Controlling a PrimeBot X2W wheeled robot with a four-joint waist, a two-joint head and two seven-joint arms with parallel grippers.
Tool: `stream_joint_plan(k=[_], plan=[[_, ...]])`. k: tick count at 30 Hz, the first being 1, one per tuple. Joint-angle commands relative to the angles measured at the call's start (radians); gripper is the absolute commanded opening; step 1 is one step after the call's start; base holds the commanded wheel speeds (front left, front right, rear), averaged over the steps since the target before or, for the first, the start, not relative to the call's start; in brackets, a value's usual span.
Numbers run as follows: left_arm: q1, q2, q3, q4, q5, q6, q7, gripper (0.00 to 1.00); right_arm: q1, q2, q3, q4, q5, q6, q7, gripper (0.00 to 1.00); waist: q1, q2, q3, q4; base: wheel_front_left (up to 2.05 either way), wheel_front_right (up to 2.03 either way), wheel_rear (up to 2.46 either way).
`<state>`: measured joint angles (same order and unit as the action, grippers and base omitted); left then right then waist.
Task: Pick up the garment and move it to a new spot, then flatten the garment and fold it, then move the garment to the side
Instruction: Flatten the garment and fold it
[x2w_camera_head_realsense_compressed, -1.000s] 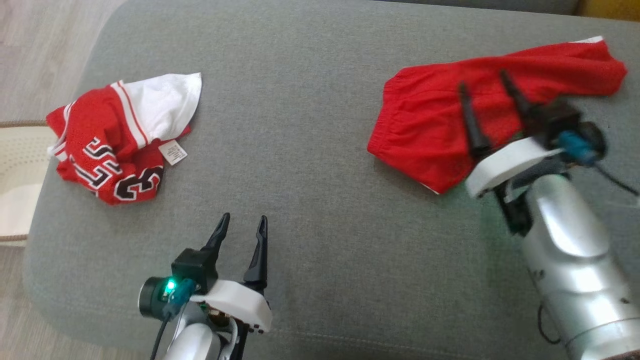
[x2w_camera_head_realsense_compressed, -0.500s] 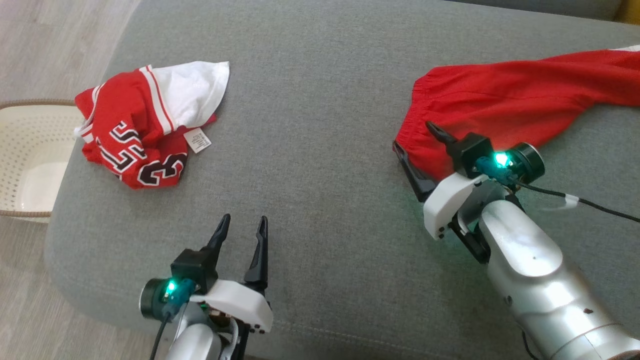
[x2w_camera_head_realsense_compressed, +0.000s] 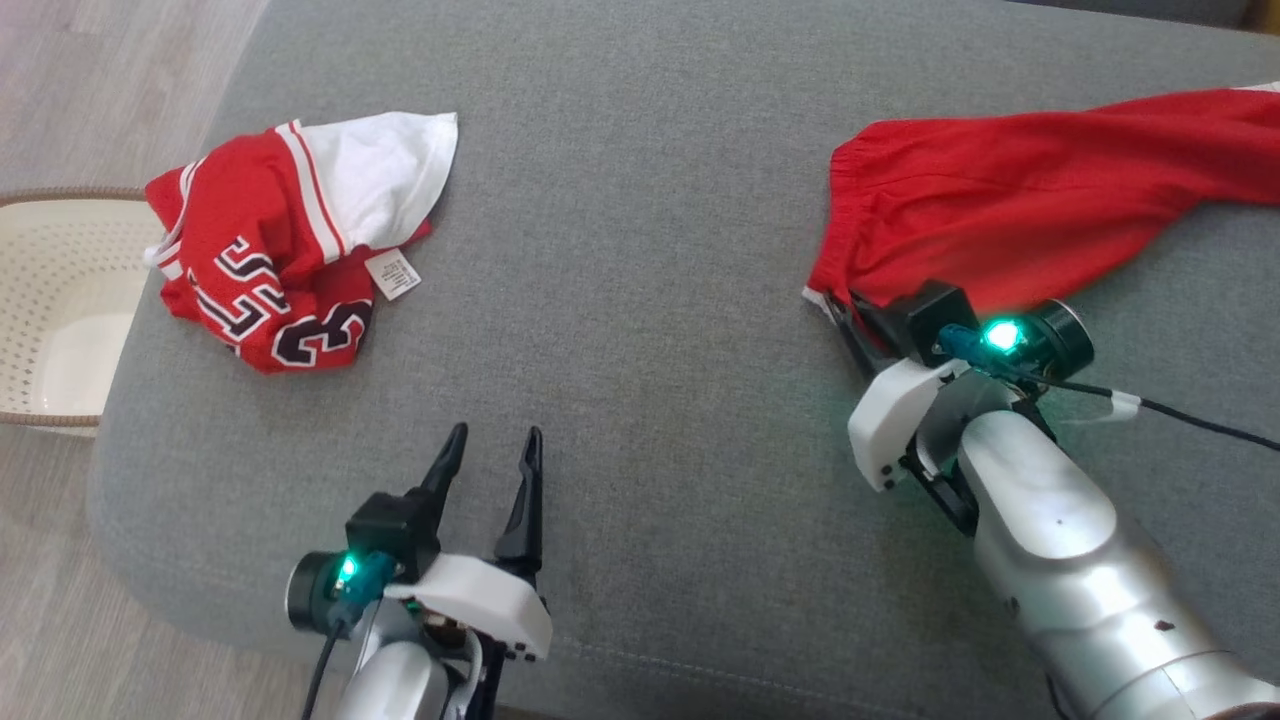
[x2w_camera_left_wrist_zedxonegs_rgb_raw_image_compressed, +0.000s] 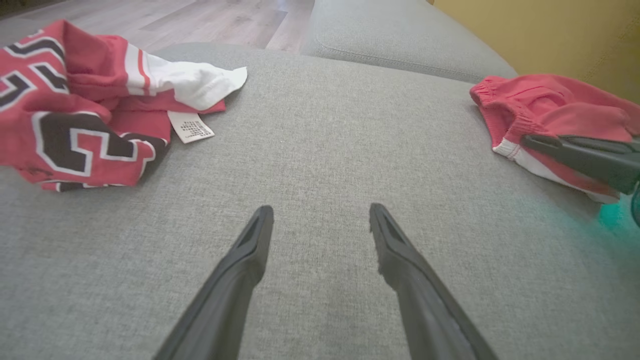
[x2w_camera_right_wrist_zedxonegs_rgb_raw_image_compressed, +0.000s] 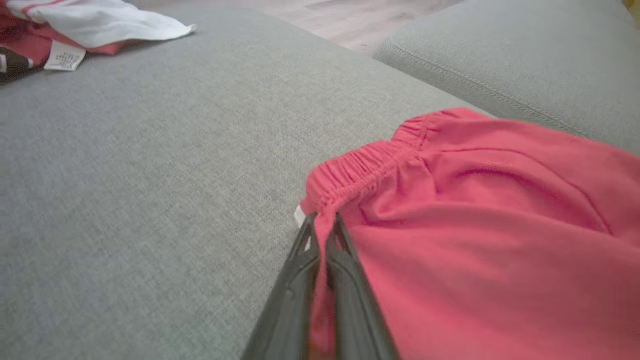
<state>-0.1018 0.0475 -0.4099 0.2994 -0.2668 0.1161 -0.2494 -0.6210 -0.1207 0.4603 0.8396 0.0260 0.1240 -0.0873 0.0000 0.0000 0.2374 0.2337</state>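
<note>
The garment (x2w_camera_head_realsense_compressed: 1000, 190) is a pair of red shorts with an elastic waistband, lying at the right of the grey sofa seat (x2w_camera_head_realsense_compressed: 620, 330). My right gripper (x2w_camera_head_realsense_compressed: 838, 303) is at the shorts' near-left corner. In the right wrist view my right gripper (x2w_camera_right_wrist_zedxonegs_rgb_raw_image_compressed: 322, 224) is shut on a fold of the garment (x2w_camera_right_wrist_zedxonegs_rgb_raw_image_compressed: 475, 225) just below the waistband. My left gripper (x2w_camera_head_realsense_compressed: 490, 450) hovers open over bare cushion at the front, holding nothing. The left wrist view has my left gripper (x2w_camera_left_wrist_zedxonegs_rgb_raw_image_compressed: 320, 215) open, the garment (x2w_camera_left_wrist_zedxonegs_rgb_raw_image_compressed: 545, 105) at the right and the right gripper's fingers (x2w_camera_left_wrist_zedxonegs_rgb_raw_image_compressed: 580, 155) on its corner.
A crumpled red and white jersey (x2w_camera_head_realsense_compressed: 270, 260) with black numbers lies at the seat's left. A cream perforated basket (x2w_camera_head_realsense_compressed: 50, 290) stands on the wooden floor beyond the sofa's left edge. A second cushion (x2w_camera_right_wrist_zedxonegs_rgb_raw_image_compressed: 500, 50) lies behind the shorts.
My right gripper came down from over the middle of the shorts to their near-left corner and shut on the fabric. The head camera shifted. The left arm stayed put.
</note>
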Motion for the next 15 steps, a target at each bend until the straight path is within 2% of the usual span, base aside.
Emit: stream_joint_plan(k=[1,8,15], plan=[[-0.037,0.003,0.027,-0.032,-0.002,0.007,-0.012,1.00,-0.007,0.031,-0.007,-0.033,0.000,0.007,-0.034,0.00,0.0000,0.0000,-0.002,0.000,0.00,0.00,0.00],[-0.018,0.003,0.028,-0.022,0.003,0.002,-0.012,1.00,-0.027,0.051,-0.060,-0.095,0.058,0.007,-0.127,0.00,0.0000,0.0000,-0.035,-0.014,0.00,0.00,0.00],[-0.014,0.003,0.013,-0.020,-0.001,0.000,-0.012,1.00,-0.091,0.065,-0.049,-0.206,0.150,0.007,-0.153,0.00,0.0000,0.0000,-0.067,-0.018,0.00,0.00,0.00]])
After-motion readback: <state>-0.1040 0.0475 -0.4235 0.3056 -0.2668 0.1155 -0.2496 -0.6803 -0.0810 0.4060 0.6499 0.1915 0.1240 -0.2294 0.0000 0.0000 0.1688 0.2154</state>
